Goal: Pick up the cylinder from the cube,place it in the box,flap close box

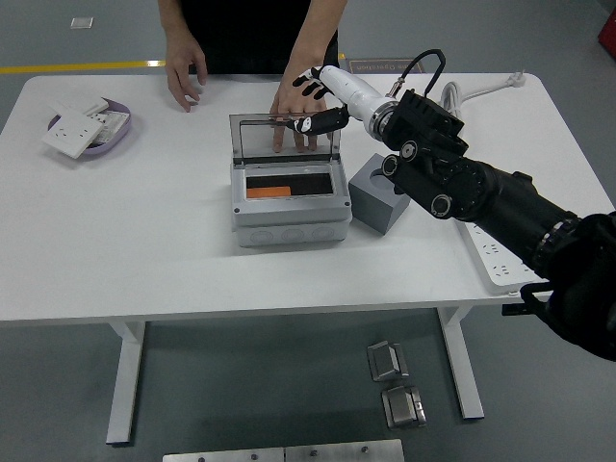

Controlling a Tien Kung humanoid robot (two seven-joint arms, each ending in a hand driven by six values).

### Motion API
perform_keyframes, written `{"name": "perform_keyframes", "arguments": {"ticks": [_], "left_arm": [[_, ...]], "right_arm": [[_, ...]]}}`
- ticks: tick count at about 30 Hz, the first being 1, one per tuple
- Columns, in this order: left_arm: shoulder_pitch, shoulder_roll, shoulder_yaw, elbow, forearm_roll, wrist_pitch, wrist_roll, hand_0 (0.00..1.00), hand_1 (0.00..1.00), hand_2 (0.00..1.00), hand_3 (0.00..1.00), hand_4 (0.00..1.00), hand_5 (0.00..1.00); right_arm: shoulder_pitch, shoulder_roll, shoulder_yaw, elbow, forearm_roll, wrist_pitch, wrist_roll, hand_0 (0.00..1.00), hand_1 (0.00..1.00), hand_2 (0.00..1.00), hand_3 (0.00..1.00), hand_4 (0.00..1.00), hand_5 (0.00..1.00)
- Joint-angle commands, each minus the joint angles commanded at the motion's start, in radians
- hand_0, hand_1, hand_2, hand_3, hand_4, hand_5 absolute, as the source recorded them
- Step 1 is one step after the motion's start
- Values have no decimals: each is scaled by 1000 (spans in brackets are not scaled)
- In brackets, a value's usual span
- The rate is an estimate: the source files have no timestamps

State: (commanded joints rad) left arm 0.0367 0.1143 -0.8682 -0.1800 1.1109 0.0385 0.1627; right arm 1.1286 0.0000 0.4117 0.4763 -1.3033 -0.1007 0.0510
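Orange shows inside the grey box (289, 207) near the middle of the tabletop (144, 250): the cylinder (269, 192) lies in the left part of the box's dark interior, below and to the left of the right hand (316, 96). That hand, white with black fingertips, hangs above the clear lid (286, 138), which stands upright at the far side of the box; its fingers (310, 85) are spread and loosely bent, with nothing in them, and the thumb reaches down close to the lid's upper right corner, though contact cannot be told. The black right arm (481, 197) comes in from the right edge. Just right of the box sits the grey cube (375, 195), its top bare. A person stands at the far edge, one hand (296, 108) flat on the tabletop behind the lid, the other hand (183, 82) resting further left. Toward the far left corner a purple tray (114, 140) holds white wall sockets (69, 133). A white power strip (491, 255) lies along the right side, partly behind the arm, with its cable (449, 114) coiled toward the far right corner.
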Motion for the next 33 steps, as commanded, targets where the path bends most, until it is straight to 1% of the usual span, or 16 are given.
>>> {"name": "perform_keyframes", "arguments": {"ticks": [7,12,16,25,28,33], "left_arm": [[-2,-4,8,0,-7,0,-1,582,622,539,597,633,241],[0,-6,13,0,-12,1,-2,582,622,538,596,633,245],[6,-9,11,0,-15,3,-2,582,622,538,596,633,245],[18,-16,13,0,-17,7,-5,582,622,538,595,628,240],[20,-18,17,0,-23,9,-8,582,622,538,595,628,240],[23,-19,25,0,-33,11,-12,582,622,538,593,623,239]], "right_arm": [[-20,0,-20,10,6,-3,4,856,747,749,810,836,317],[-25,0,-26,32,1,-6,3,854,745,747,809,834,321],[-31,0,-34,71,-22,-11,-4,854,745,747,809,834,321],[-65,0,-60,216,-109,-20,-24,850,744,746,807,829,323],[-73,-1,-66,254,-128,-20,-30,850,744,746,807,829,323],[-85,-24,-61,292,-152,-16,-38,849,741,745,804,830,323]]}}
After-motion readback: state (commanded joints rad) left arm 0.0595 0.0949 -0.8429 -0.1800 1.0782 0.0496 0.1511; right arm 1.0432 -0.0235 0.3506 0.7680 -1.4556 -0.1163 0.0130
